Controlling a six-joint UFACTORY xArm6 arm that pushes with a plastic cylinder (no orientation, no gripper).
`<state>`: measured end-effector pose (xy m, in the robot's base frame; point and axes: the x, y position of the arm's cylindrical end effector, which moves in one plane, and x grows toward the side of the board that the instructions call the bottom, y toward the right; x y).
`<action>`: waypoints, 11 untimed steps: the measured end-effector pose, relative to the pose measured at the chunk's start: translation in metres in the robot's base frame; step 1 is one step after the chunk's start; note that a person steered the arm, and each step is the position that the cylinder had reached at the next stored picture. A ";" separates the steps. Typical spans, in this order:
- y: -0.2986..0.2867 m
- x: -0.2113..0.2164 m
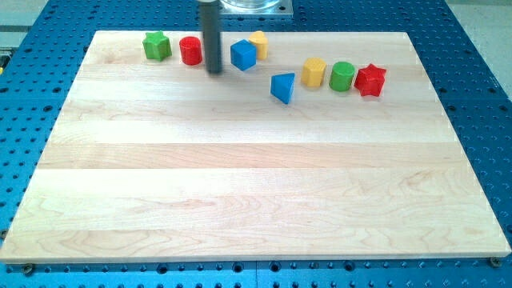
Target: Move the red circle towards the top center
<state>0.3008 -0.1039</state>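
My tip, the bare end of a dark rod that grasps nothing, rests on the pale wooden board just right of the red circular block, apparently a little away from it, though the gap is hard to judge. The red block sits near the view's top edge, left of centre, between a green star-like block and a blue cube.

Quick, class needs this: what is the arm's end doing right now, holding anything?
My tip: a bare rod with nothing to open or close, holding nothing, standing just to the view's right of the red circle and left of the blue cube.
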 end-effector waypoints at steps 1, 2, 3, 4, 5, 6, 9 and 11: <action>-0.082 0.011; -0.083 -0.018; -0.071 -0.029; -0.027 -0.033; 0.022 -0.034; -0.019 -0.014; -0.199 0.001; -0.184 -0.094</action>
<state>0.2067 -0.2880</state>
